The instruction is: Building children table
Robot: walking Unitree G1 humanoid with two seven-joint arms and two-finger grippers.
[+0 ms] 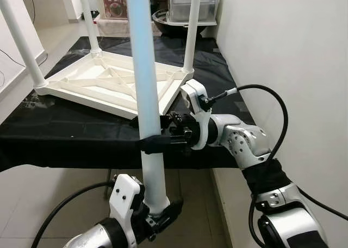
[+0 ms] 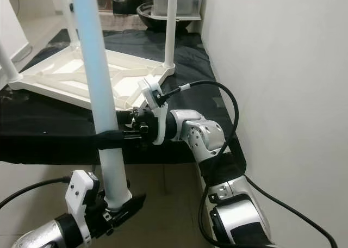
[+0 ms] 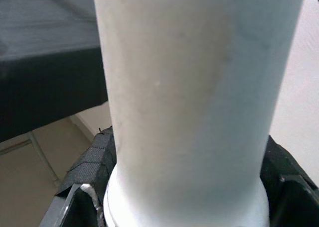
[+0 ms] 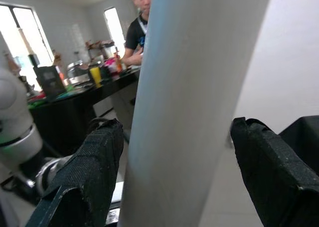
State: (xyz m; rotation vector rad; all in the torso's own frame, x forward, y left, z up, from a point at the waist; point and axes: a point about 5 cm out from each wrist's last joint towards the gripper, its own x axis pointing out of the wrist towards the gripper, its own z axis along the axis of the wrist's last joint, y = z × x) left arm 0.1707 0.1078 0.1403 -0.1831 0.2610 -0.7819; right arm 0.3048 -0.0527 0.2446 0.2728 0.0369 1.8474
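A loose white table leg (image 1: 142,68) stands upright in front of me, held by my left gripper only. My left gripper (image 1: 159,211) is shut on its flanged lower end, its black fingers (image 3: 84,174) pressed to either side. Higher up, my right gripper (image 1: 153,143) is open around the middle of the same leg, with its padded fingers (image 4: 87,179) flanking it. Behind, the white children's table (image 1: 109,85) lies upside down on a black-covered surface (image 1: 65,134). Three legs stand up from its corners, one at the right (image 1: 190,30).
A plain wall (image 1: 283,41) runs close along my right side. A clear plastic box (image 1: 193,6) and a dark bowl sit beyond the black surface. Tiled floor (image 1: 54,193) lies below the front edge. A person (image 4: 139,23) stands by a cluttered counter in the right wrist view.
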